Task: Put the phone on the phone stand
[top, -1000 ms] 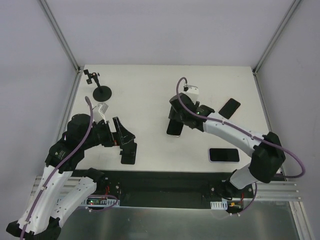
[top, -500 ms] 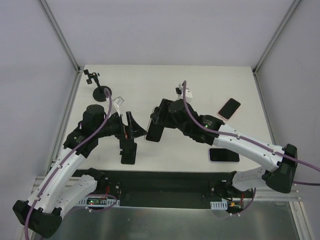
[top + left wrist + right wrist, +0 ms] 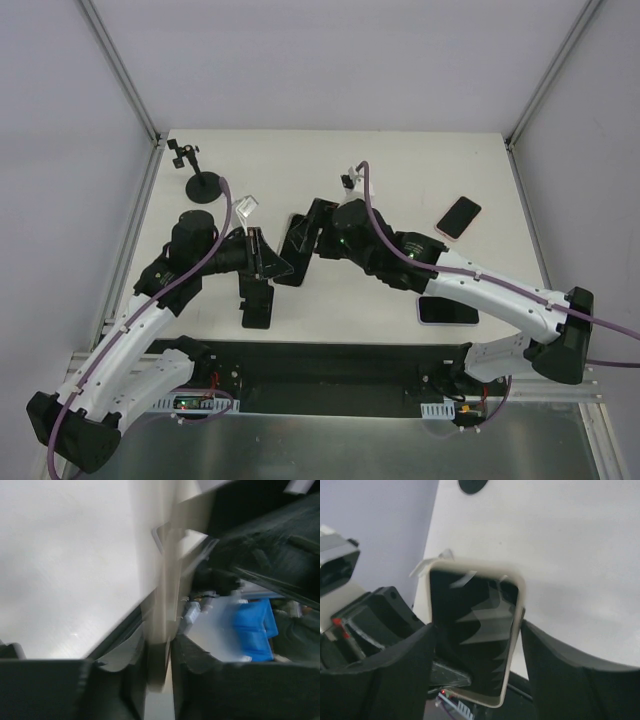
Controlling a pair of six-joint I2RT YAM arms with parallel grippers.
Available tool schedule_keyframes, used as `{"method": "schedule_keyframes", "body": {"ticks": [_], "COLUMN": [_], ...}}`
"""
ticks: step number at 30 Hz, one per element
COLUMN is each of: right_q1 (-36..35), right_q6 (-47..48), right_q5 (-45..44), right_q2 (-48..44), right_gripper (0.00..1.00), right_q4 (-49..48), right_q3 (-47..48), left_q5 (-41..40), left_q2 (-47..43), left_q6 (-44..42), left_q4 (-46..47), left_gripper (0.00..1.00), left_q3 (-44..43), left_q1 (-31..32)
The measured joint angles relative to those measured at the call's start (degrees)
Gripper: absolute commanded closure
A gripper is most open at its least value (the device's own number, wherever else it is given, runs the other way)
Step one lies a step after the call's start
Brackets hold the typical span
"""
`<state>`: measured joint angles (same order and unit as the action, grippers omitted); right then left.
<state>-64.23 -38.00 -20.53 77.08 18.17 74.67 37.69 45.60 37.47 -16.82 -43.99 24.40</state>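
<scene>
The phone (image 3: 297,243), black-screened in a cream case, hangs tilted above the table's middle between both arms. My right gripper (image 3: 305,225) is shut across its width; in the right wrist view the phone (image 3: 470,650) fills the gap of the right gripper (image 3: 479,627). My left gripper (image 3: 272,262) meets it from the left. Blurred in the left wrist view, the phone's cream edge (image 3: 162,605) sits pinched in the left gripper (image 3: 160,670). The phone stand (image 3: 204,186), black with a round base, stands at the far left, apart from both grippers.
A pink-cased phone (image 3: 458,217) lies at the right, and a white-cased one (image 3: 447,310) lies near the front right. A flat black object (image 3: 257,306) rests on the table below the left gripper. Frame posts stand at the table's back corners.
The right arm carried the phone left to the left gripper. The left arm swung right to meet it, and its jaws closed onto the phone's edge.
</scene>
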Motion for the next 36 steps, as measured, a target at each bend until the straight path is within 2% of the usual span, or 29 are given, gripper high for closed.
{"method": "schedule_keyframes", "body": {"ticks": [2,3,8,10,14,17,19,20,26,29,31,32,33,36], "right_q1": [0.22,0.24,2.89,6.29,12.5,14.49,15.04,15.17,15.19,14.91,14.19,13.75,13.29,12.13], "right_q6": [1.31,2.99,17.44,23.15,30.18,33.24,34.36,34.38,30.45,27.91,26.75,26.38,26.08,25.09], "right_q5": [1.81,3.34,20.79,29.33,40.63,47.23,53.31,56.22,69.9,73.55,74.9,75.3,75.49,75.45], "right_q2": [0.24,0.31,-1.46,-3.69,-7.39,-8.68,-8.79,-8.76,-8.0,-6.88,-5.99,-5.57,-5.18,-4.48], "right_gripper": [0.18,0.04,0.04,0.04,0.01,0.09,0.17,0.25,0.47,0.49,0.54,0.69,0.77,0.9], "right_q4": [-0.63,-1.97,-10.56,-11.15,-10.49,-9.42,-9.86,-10.38,-19.54,-23.47,-25.09,-25.64,-26.01,-26.95], "right_q3": [-0.11,-0.11,-1.62,-3.78,-7.5,-8.2,-8.2,-8.2,-8.68,-8.68,-8.68,-8.68,-8.68,-8.61], "left_q5": [1.03,0.87,0.07,1.01,4.74,9.35,12.63,13.86,19.67,21.29,22.16,22.45,22.82,23.56], "left_q2": [-0.39,-0.94,-4.72,-8.11,-14.38,-17.33,-18.01,-18.03,-18.51,-19.74,-20.55,-20.79,-20.92,-20.92], "left_q6": [-0.37,-0.7,-1.09,-1.36,-2.62,-3.98,-4.57,-4.87,-6.23,-6.8,-6.93,-6.99,-6.99,-7.04], "left_q4": [0.42,0.39,-1.75,-2.47,-3.13,-3.08,-3.08,-3.1,-3.15,-2.99,-2.71,-2.64,-2.54,-2.58], "left_gripper": [1.0,1.0,1.0,1.0,1.0,1.0,1.0,1.0,1.0,1.0,1.0,1.0,1.0,1.0], "left_q3": [0.15,0.24,2.1,3.1,3.63,3.63,3.61,3.58,2.45,1.27,0.9,0.74,0.72,0.72], "left_q1": [0.13,0.33,0.09,0.02,0.0,0.0,0.0,0.0,0.0,0.0,0.0,0.0,0.0,0.0]}}
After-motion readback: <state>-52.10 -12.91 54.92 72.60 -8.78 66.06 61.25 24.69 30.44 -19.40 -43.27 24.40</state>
